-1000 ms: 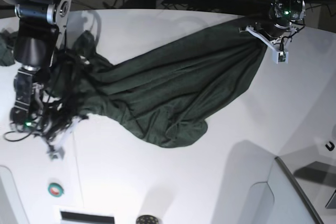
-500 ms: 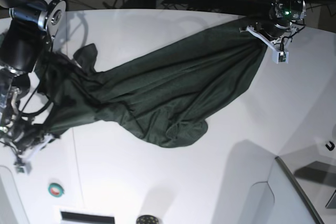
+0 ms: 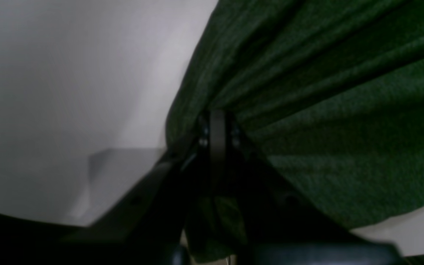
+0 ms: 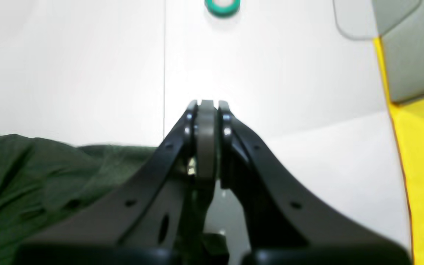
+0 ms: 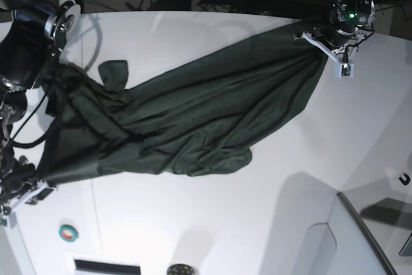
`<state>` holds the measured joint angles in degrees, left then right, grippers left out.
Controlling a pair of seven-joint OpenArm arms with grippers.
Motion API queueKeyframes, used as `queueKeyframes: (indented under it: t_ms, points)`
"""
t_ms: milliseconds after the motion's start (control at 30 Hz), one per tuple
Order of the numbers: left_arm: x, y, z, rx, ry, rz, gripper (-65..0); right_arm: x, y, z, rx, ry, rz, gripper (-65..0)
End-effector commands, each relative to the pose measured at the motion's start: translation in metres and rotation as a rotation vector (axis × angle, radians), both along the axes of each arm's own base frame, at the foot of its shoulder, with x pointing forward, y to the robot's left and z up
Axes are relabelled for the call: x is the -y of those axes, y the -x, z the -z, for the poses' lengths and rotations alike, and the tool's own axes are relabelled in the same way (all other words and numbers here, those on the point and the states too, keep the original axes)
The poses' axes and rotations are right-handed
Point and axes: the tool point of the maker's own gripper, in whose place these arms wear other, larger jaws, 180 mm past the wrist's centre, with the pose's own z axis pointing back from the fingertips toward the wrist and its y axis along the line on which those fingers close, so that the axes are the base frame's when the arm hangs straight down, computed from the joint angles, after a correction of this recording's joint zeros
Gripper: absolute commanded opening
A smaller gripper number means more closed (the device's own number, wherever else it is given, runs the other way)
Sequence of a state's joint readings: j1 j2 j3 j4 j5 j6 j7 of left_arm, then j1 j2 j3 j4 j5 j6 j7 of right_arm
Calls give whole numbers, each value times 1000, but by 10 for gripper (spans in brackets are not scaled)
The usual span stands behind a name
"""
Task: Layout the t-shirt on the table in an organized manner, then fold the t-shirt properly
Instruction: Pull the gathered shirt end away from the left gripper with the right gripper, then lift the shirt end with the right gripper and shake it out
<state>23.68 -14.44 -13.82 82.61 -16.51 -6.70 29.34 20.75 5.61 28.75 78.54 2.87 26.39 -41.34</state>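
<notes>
The plain, unprinted green t-shirt (image 5: 193, 120) lies stretched across the white table (image 5: 212, 223), each end clenched in jaws, left gripper (image 5: 320, 35) at the far edge, right gripper (image 5: 33, 181) nearer.

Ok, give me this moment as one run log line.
phase: spreading | left gripper: shut on t-shirt | right gripper: shut on t-shirt edge | t-shirt: stretched between arms, wrinkled, on table
</notes>
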Motion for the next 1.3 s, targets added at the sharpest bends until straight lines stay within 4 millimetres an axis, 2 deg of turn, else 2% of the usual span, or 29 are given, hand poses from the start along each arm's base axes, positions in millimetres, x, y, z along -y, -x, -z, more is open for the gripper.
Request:
queueKeyframes:
  t_ms: [0,100,200,267,400,500,567,633,700,733,800,833,867,967,1067,1167,1267]
  points:
    - [-4,10,4,-48,-15,1,-650,4,-11,-26,77,19,-4,-648]
    - [-4,10,4,-48,-15,1,-650,-3,2,-14,31,39,-28,-648]
    - [-4,9,4,-47,-15,1,-650,-43,24,11,-50,74,-159,-648]
    - [-4,8,2,-41,-15,3,-650,-72,47,29,-96,80,-243,-650]
    - [-3,6,2,-38,-14,2,-650,-111,96,73,-204,37,-319,-645]
    - [-3,7,2,-39,-14,2,-650,-130,124,97,-272,5,-350,-639]
    - [-3,7,2,-39,-14,3,-650,-136,133,103,-295,4,-372,-593]
    - [-3,7,2,-39,-14,3,-650,-134,137,102,-319,20,-374,-488]
    - [-3,8,2,-41,-14,3,-650,-130,130,90,-295,43,-368,-402]
    - [-4,8,2,-41,-15,3,-650,-129,119,77,-256,59,-365,-369]
    - [-4,8,2,-41,-15,3,-650,-123,97,56,-198,82,-346,-350]
    - [-4,8,2,-41,-15,3,-650,-113,81,45,-170,95,-313,-345]
    - [-4,8,2,-41,-15,3,-650,-107,69,44,-171,89,-280,-345]
    - [-4,9,2,-42,-15,3,-650,-90,30,55,-216,38,-195,-347]
    - [-4,9,2,-42,-15,3,-650,-83,9,75,-283,-12,-175,-350]
    - [-4,9,2,-42,-15,3,-650,-74,-1,89,-282,-36,-137,-351]
    - [-4,9,3,-44,-15,3,-650,-62,2,103,-305,-45,-78,-351]
